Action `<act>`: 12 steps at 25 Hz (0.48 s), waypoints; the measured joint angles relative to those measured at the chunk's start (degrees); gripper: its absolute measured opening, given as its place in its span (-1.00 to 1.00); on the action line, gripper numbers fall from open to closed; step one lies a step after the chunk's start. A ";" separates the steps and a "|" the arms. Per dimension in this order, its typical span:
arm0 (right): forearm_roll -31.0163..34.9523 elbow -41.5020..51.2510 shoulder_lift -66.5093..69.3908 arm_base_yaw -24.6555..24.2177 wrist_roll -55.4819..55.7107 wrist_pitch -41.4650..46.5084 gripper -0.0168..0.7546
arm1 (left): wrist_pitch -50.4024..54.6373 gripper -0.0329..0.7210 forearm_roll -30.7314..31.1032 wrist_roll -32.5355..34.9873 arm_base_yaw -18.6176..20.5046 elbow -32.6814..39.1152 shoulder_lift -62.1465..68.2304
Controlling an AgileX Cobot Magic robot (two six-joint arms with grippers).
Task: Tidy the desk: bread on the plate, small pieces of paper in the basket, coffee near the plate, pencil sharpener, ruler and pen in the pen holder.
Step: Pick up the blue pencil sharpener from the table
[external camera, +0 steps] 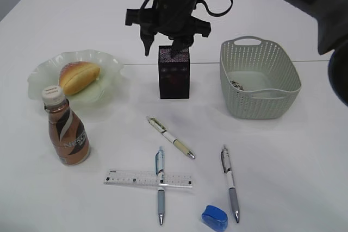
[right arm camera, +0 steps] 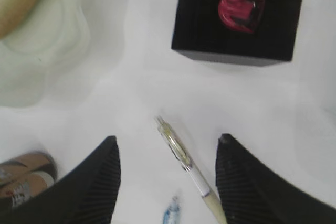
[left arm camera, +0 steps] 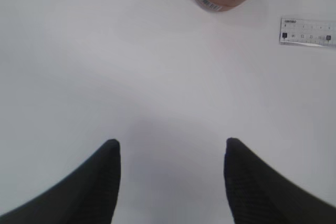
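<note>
Pens number three on the desk [external camera: 283, 150]: a cream one [right arm camera: 191, 174] lying under and between the spread tips of the right gripper [right arm camera: 167, 148], a blue-grey pen [external camera: 160, 186] crossing the single clear ruler [external camera: 148, 179] nearer the camera, and a grey pen [external camera: 230, 183] beside one blue sharpener [external camera: 214, 218]. One coffee [external camera: 66, 129], its label reading partly as "NESC", stands just in front of the plate [external camera: 111, 66] holding the one bread [external camera: 79, 76], both off to the gripper's left, with the basket [external camera: 260, 77] to its right. That gripper hangs pointing down over the front of the pen holder [external camera: 174, 73], holding nothing, while the left gripper [left arm camera: 170, 153] is likewise spread and empty above bare desk, the coffee's base and ruler end ahead of it.
</note>
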 joint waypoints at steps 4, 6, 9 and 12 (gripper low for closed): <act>0.00 10.45 -5.17 0.00 -2.40 0.00 0.14 | 0.00 0.30 0.00 0.00 0.00 0.00 0.00; -0.26 15.58 -8.01 0.14 -2.90 -0.22 0.14 | 0.00 0.30 0.00 0.00 0.00 0.00 0.00; -2.27 23.81 -11.99 1.58 -4.40 -0.30 0.14 | 0.00 0.30 0.00 0.00 0.00 0.00 0.00; -3.65 32.71 -15.11 3.98 -6.32 -0.43 0.14 | 0.00 0.30 0.00 0.00 0.00 0.00 0.00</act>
